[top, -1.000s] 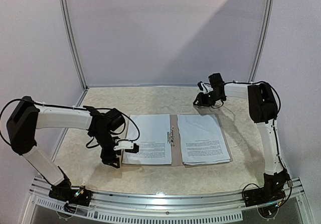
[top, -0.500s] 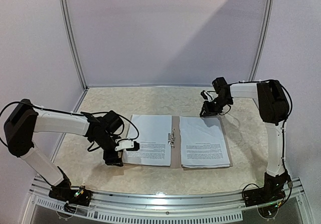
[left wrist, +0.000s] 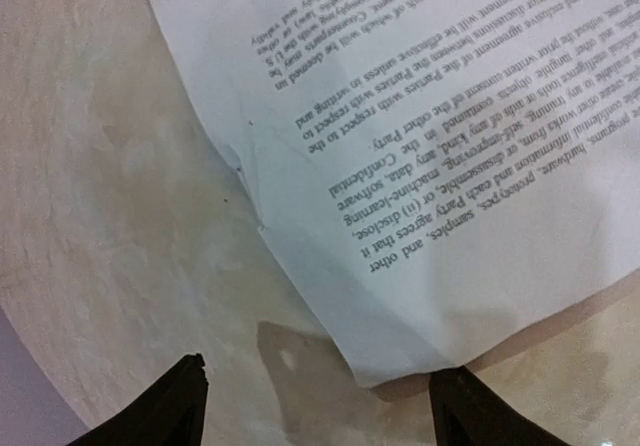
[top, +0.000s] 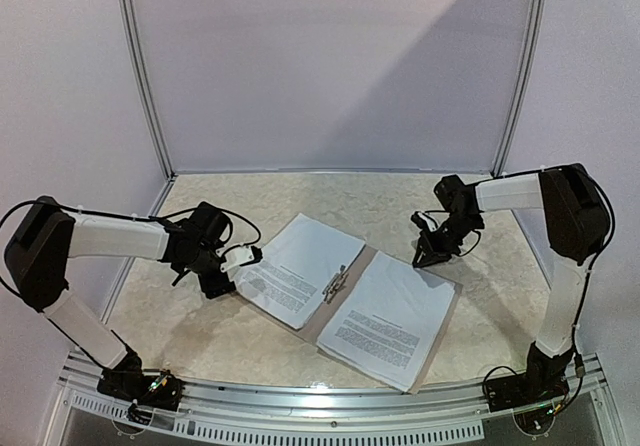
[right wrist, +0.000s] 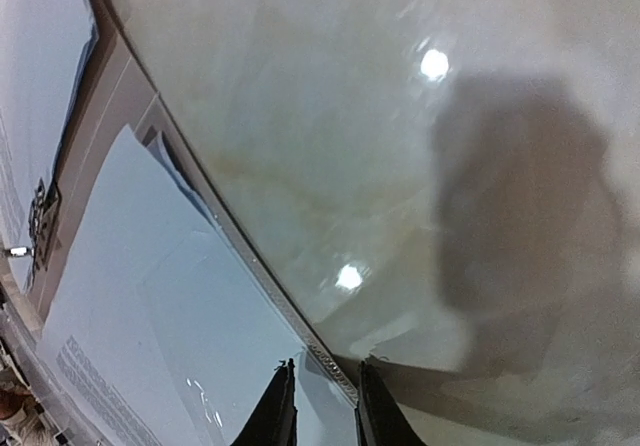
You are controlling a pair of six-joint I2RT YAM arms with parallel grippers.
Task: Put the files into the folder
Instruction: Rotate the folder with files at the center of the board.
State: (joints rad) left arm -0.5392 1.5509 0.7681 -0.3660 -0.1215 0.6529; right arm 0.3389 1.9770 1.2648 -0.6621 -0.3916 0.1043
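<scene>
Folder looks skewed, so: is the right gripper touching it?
Cannot tell: right wrist view shows the right gripper straddling the folder edge, contact unclear.

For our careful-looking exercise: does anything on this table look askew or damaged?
The open folder lies diagonally across the table, not square to its front edge, and the left sheets' outer edge is kinked and creased.

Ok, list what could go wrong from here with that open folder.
1. The right gripper straddles the folder edge near its far corner; a pull could swing it and slide the right-hand sheets off.
2. The left sheet has a corner overhanging onto the table, already creased; the open left gripper straddling it could crumple it further.
</scene>
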